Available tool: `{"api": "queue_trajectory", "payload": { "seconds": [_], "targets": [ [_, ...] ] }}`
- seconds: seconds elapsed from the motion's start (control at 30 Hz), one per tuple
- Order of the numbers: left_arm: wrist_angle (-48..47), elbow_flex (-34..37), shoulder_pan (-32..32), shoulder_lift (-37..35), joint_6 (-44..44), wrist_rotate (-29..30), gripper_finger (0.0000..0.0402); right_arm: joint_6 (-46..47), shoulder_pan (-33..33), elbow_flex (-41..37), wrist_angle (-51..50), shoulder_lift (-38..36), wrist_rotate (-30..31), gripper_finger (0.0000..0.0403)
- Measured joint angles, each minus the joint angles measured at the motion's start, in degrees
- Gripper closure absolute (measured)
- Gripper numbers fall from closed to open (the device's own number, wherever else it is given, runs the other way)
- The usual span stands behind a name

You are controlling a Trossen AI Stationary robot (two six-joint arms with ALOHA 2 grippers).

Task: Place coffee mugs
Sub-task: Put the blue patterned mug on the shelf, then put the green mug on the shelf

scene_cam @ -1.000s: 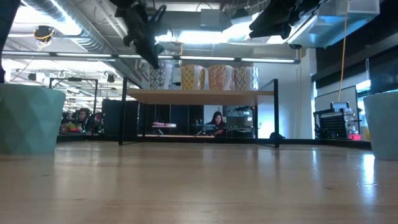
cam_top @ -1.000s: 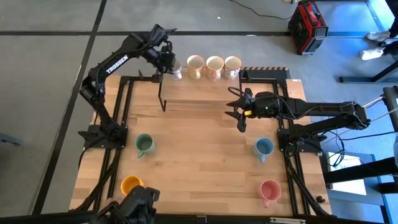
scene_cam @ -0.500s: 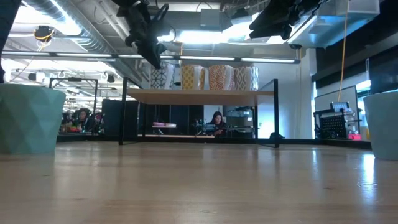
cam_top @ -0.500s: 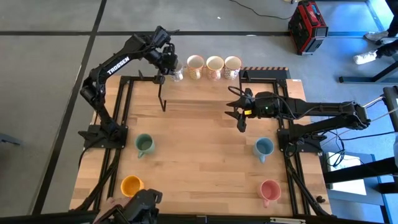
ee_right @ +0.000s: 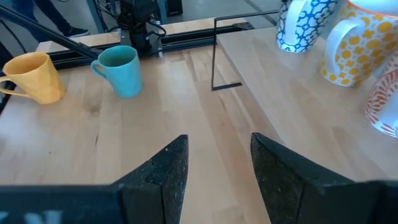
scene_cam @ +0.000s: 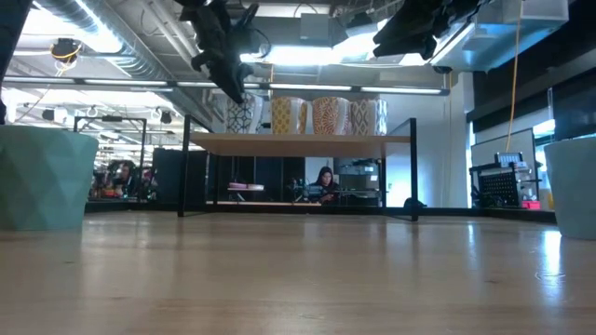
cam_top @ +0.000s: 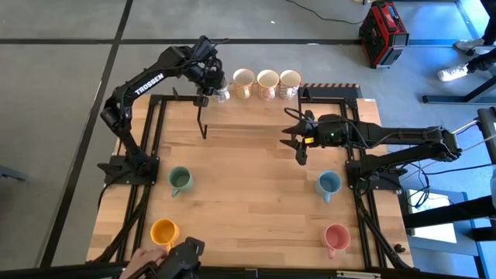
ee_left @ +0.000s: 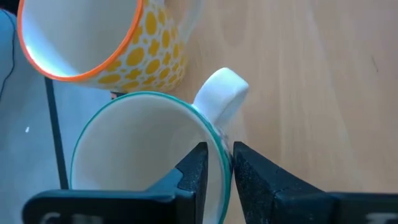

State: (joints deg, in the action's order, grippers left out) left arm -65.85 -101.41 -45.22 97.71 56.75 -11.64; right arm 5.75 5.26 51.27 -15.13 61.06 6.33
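Wooden table (cam_top: 248, 194), shelf (cam_top: 256, 108) top: four mugs up. My left gripper (ee_left: 215, 171) loosely straddles teal-rimmed mug (ee_left: 143, 155) rim; right gripper (ee_right: 217, 163) open, empty. Green (cam_top: 180, 181), orange (cam_top: 163, 231), blue (cam_top: 328, 185), pink (cam_top: 335, 237) left.

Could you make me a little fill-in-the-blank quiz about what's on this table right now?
1. The raised shelf at the table's far edge holds ____ mugs in a row.
2. The left end effector has its fingers on either side of the rim of the mug with the ____ rim.
3. On the table, the light blue mug stands on the same side as the ____ mug.

Missing words: four; green; pink
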Motion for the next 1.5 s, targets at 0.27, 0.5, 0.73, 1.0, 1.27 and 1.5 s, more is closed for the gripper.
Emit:
{"api": "queue_trajectory", "payload": {
  "seconds": [0.27,0.5,0.73,1.0,1.27,1.5],
  "targets": [
    [2.0,0.0,1.1,-2.5,-1.2,0.7,0.0336,0.0,0.0,0.0,0.0,0.0,-0.9,0.0237],
    [4.2,0.0,2.8,-4.4,-2.1,3.7,0.0336,0.0,0.0,0.0,0.0,0.0,-1.0,0.0237],
    [9.3,0.0,4.9,-7.5,-5.4,4.7,0.0336,1.3,0.0,0.0,0.0,0.0,-2.0,0.0237],
    [13.7,0.0,10.4,-13.6,-18.3,6.5,0.0336,1.8,0.0,0.0,2.1,0.0,-0.9,0.0234],
    [10.4,0.0,17.0,-17.4,-32.4,5.5,0.0336,1.7,0.0,0.0,2.1,0.0,-1.3,0.0168],
    [7.4,4.0,25.4,-19.3,-40.1,3.9,0.0336,4.8,0.0,0.1,1.9,0.0,-7.1,0.0137]
  ]
}}
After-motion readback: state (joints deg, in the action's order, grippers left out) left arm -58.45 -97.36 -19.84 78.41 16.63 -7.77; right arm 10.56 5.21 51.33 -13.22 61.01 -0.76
